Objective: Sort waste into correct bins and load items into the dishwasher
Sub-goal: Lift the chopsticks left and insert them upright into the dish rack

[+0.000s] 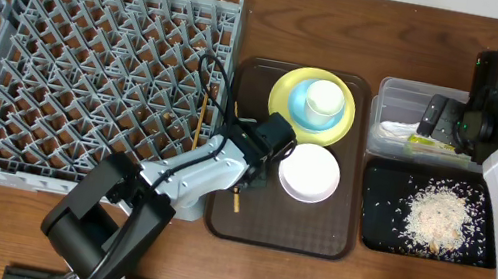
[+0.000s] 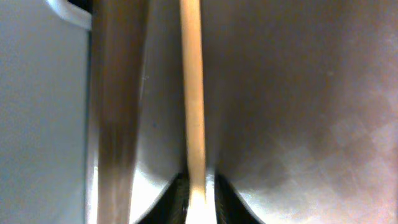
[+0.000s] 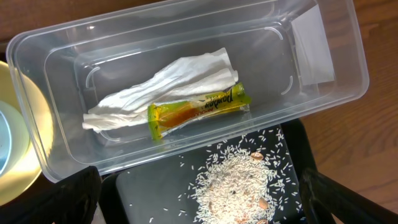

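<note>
The chopstick [image 2: 191, 93] is a thin, pale, smooth wooden stick. In the left wrist view it runs straight up the middle of the frame, with its near end pinched between the dark tips of the left gripper [image 2: 198, 194], so those fingers are closed narrow on it. From overhead it sits at the left edge of the dark brown serving tray [image 1: 274, 230], with a short end poking out below the gripper.

There's a blurry brown streak to its left in the wrist view. I honestly can't tell what that is.

A second chopstick [image 1: 200, 116] lies along the right edge of the grey plastic dish rack [image 1: 1, 169], which is the big square peg lattice filling the left of the overhead frame.

Just right of the gripper on the brown tray is the round white bowl [image 1: 309, 173]. Above it is the yellow plate [image 1: 282, 94], carrying the light blue bowl [image 1: 308, 119] with the small white cup [image 1: 325, 99] inside.

Over at the right, the clear tub [image 3: 339, 93] (glossy, rounded corners) holds the crumpled white napkin [image 3: 168, 84] and, touching it, the shiny green-yellow wrapper [image 3: 199, 111]. Right next to the tub, the matte black tray [image 3: 149, 193] has a heap of whitish rice scraps [image 3: 239, 180] with loose grains scattered around.

The right gripper [image 3: 205, 202] hovers over the tub and tray. Its fingers [image 3: 74, 196] are spread wide at the bottom corners of the frame and hold nothing.
</note>
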